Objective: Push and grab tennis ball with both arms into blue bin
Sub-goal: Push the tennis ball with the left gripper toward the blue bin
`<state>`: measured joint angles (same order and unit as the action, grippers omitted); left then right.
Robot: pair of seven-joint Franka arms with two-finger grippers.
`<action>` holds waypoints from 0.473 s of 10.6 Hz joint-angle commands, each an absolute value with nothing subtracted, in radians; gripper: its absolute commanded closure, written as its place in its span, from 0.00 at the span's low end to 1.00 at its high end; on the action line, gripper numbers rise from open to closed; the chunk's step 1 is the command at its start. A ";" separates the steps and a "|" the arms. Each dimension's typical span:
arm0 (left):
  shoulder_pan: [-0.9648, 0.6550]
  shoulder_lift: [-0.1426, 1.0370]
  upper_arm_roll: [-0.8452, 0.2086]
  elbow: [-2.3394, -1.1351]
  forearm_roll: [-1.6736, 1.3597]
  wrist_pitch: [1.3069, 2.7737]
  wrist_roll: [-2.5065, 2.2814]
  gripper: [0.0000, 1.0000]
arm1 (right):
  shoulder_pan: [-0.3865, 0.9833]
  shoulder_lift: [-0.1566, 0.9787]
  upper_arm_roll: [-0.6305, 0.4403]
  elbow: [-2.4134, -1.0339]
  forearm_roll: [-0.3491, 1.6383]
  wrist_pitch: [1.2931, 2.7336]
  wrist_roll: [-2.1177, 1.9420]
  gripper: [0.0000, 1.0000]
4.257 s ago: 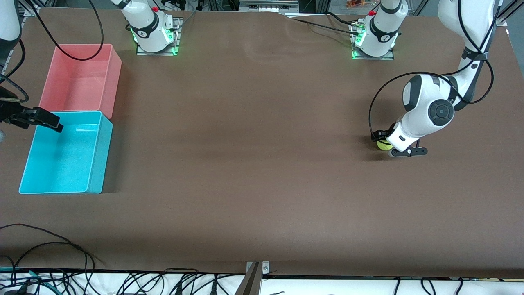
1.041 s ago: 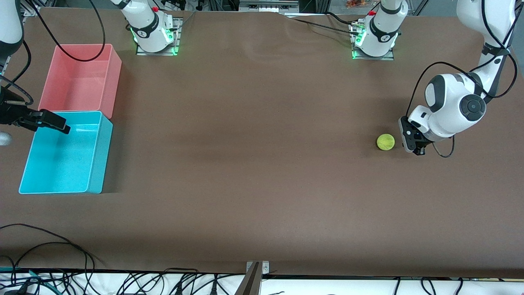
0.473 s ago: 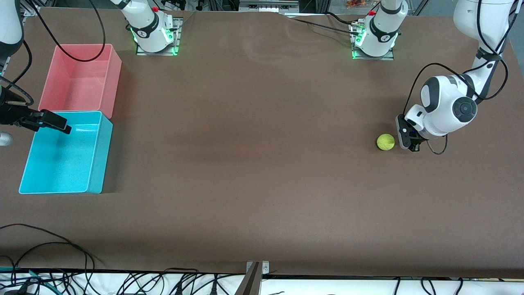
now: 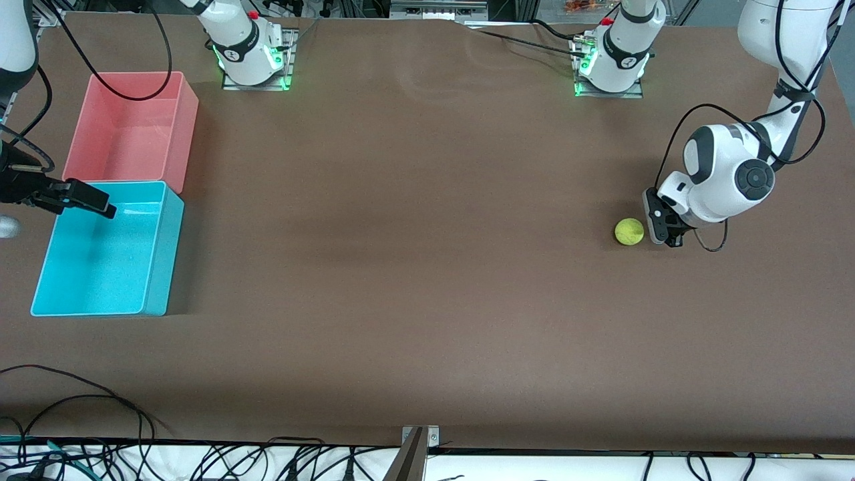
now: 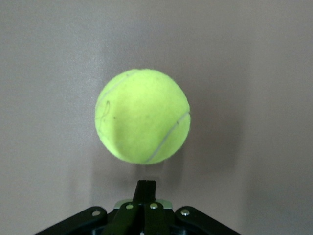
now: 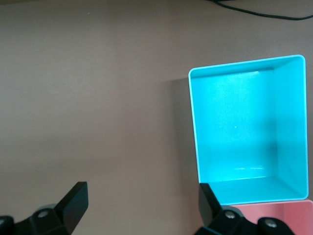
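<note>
Front view: the tennis ball (image 4: 629,232) lies on the table (image 4: 414,267) at the frame's right, the left gripper (image 4: 658,224) just beside it, fingers closed on nothing. The right gripper (image 4: 90,200) hovers open-fingered over the blue bin (image 4: 157,267) at the frame's left edge.

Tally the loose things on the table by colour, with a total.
Yellow-green: 1, the tennis ball
Cyan-blue: 1, the blue bin
Pink-red: 1, the pink bin
Total: 3
</note>
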<state>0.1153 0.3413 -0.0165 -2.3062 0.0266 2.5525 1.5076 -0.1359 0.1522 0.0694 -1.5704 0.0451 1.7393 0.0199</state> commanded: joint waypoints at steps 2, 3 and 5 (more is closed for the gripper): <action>-0.007 0.357 -0.056 -2.296 0.032 2.594 1.233 1.00 | -0.141 0.158 0.071 -1.554 0.069 1.724 0.011 0.00; -0.020 0.356 -0.078 -2.295 0.046 2.594 1.157 1.00 | -0.143 0.158 0.071 -1.554 0.069 1.724 0.012 0.00; -0.015 0.351 -0.078 -2.295 0.046 2.591 1.155 1.00 | -0.141 0.158 0.071 -1.554 0.069 1.724 0.011 0.00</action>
<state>-0.0245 0.3557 -0.0835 -2.3020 0.0266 2.5903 1.1825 -0.1364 0.1524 0.0693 -1.5704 0.0461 1.7392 0.0199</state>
